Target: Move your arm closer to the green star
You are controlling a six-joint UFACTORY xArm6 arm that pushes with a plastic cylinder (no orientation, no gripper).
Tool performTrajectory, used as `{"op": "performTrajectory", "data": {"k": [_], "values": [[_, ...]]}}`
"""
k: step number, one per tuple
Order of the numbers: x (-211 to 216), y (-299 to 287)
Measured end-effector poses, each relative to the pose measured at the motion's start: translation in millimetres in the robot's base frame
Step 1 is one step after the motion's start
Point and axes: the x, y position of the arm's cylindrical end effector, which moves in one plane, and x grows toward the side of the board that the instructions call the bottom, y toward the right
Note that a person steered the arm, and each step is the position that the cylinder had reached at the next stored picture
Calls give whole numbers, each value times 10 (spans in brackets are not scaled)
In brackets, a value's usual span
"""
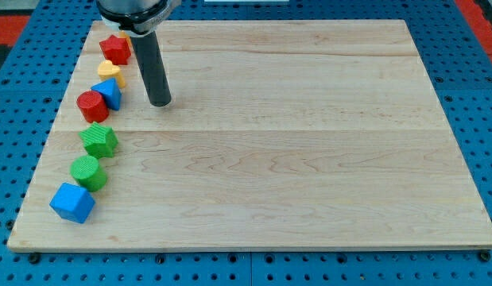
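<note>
The tip (160, 103) is seen resting on the wooden board (309, 159), touching no block; no jaws are fitted, so nothing can be opened, closed or clamped. The green star (99, 140) is found toward the view's lower left of the tip, near but apart, in a column of blocks; the blue triangle (110, 93) and red cylinder (92, 106) lie to the tip's left, the green cylinder (88, 171) farther below. The star is judged small, light, rigid and easily slid; contact is best made against a flat side, since a point would spin it.
</note>
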Motion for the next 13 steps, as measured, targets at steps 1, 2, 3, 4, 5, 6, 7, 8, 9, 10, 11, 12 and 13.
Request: {"op": "performTrajectory", "data": {"k": [1, 2, 3, 4, 5, 6, 7, 8, 9, 10, 11, 12, 13], "values": [[0, 0], [-4, 0], [-4, 8], [57, -129], [100, -31], [106, 38], [107, 89], [91, 110], [360, 92], [355, -210], [306, -117], [306, -151], [306, -208]]}}
